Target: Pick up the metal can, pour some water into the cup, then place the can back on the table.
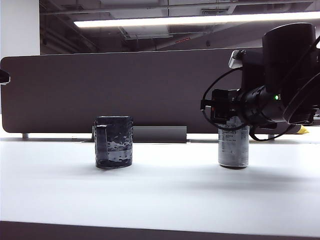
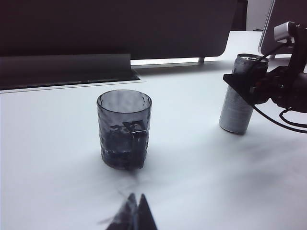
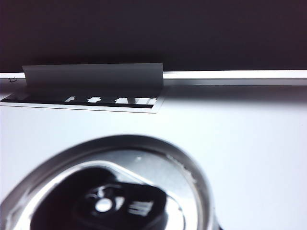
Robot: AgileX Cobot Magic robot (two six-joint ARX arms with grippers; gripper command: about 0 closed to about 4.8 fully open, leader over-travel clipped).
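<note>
The metal can (image 1: 233, 147) stands upright on the white table (image 1: 160, 195), right of the middle. My right gripper (image 1: 226, 111) is at the can's upper part, its dark fingers (image 2: 240, 82) pressed against the can's wall (image 2: 235, 108). In the right wrist view the can's open top (image 3: 110, 191) fills the near field and the fingers do not show. The dark dimpled cup (image 1: 114, 142) stands left of the can, handle toward the front. My left gripper (image 2: 135, 206) hangs shut and empty off to the left of the cup (image 2: 123, 129). Water cannot be made out.
A dark divider panel (image 1: 125, 90) runs along the back of the table, with a grey foot plate (image 1: 159, 134) behind the cup. The right arm's bulky wrist (image 1: 285, 80) looms over the right side. White table lies between cup and can.
</note>
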